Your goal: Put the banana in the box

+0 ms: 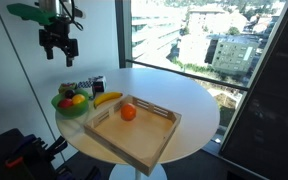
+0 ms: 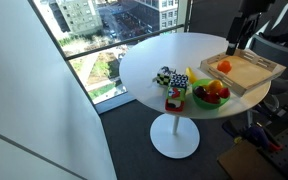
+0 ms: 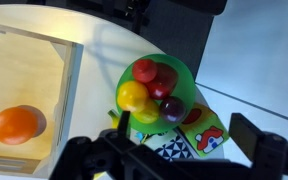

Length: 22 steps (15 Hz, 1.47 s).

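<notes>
Banana outside box, pincer high above and open

Banana [image 1: 108, 98] lies flat on the white round table [image 1: 199, 105], not in the box [image 1: 156, 143]. It sits in the gap between the green bowl [image 1: 60, 107] of mixed fruit and the box's near wall, just beside both; whether it touches either I cannot tell. Its long axis runs roughly along that box wall, with the curve bowing away from the box. An orange [image 1: 128, 112] is already inside the box. A few small patterned blocks [image 2: 164, 77] sit on the far side of the bowl, apart from the banana.

The gripper [image 1: 59, 47] hangs well above the table with nothing in it, its jaws apart. This is clearest in the wrist view, where the two dark fingers [image 3: 92, 158] stand wide. That view looks straight down on the bowl [image 3: 189, 78], so the pincer is roughly over the bowl. The banana is barely readable there, mostly hidden behind the gripper body.

Key relation: the banana is far below the pincer and offset a little toward the box side. My judgement is that the next move needs a descent plus a small shift boxward, with the jaws turned across the banana's long axis, at mid-length, clear of the bowl rim and box wall
</notes>
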{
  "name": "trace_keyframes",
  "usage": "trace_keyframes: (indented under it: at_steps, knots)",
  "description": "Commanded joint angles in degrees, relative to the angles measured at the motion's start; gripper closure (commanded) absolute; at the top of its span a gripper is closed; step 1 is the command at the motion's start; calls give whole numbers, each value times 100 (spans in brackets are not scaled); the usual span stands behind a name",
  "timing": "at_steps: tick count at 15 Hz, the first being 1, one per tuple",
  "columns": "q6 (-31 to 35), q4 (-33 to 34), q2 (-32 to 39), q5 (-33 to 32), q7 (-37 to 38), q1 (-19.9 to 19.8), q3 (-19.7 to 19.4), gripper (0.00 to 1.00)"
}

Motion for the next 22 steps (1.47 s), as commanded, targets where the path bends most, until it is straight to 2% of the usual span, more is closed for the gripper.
trace_keyframes:
  at_steps: [1, 9, 13, 22]
  knots:
    - [192, 245, 200, -216, 194, -184, 102, 0]
    - [948, 752, 1061, -1096, 1008, -451, 221, 0]
    - [1063, 1054, 1604, -1491, 1433, -487, 223, 0]
    - [1217, 1467, 2316, -1580, 1497, -431, 146, 0]
